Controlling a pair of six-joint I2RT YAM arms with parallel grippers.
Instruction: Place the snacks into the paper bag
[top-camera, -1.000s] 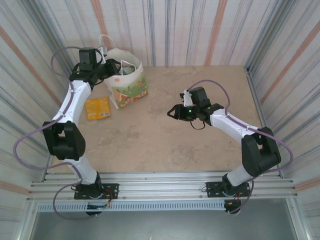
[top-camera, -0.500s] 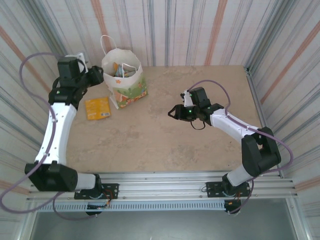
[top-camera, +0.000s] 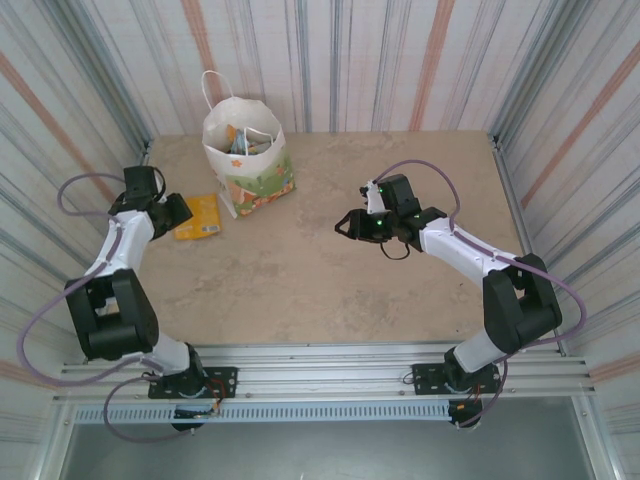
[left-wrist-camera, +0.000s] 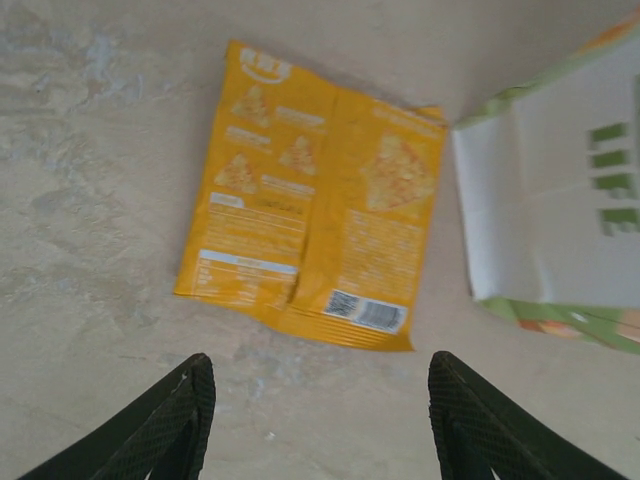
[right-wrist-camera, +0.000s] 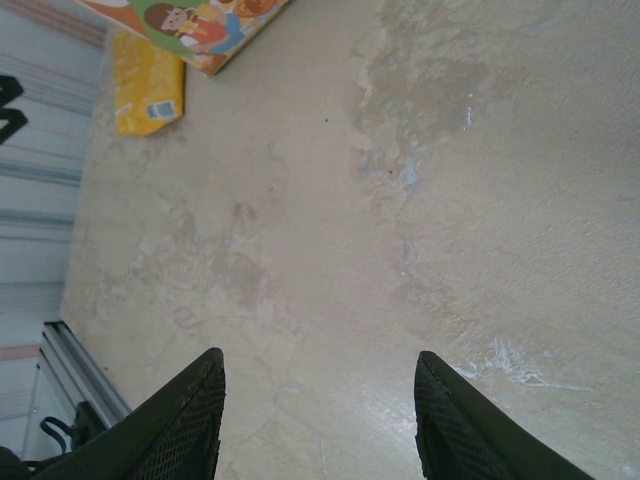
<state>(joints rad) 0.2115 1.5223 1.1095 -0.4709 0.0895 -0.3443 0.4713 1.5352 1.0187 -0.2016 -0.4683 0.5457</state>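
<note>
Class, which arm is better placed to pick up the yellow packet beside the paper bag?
Left: the left gripper, open, hovers by the yellow packet; the right gripper is far across the table.

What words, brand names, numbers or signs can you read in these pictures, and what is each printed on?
Nothing reads as quotable text.
Yellow packet: printed lines and a barcode, too blurred to read.
Paper bag: four green marks on its white side, blurred, no letters legible.
</note>
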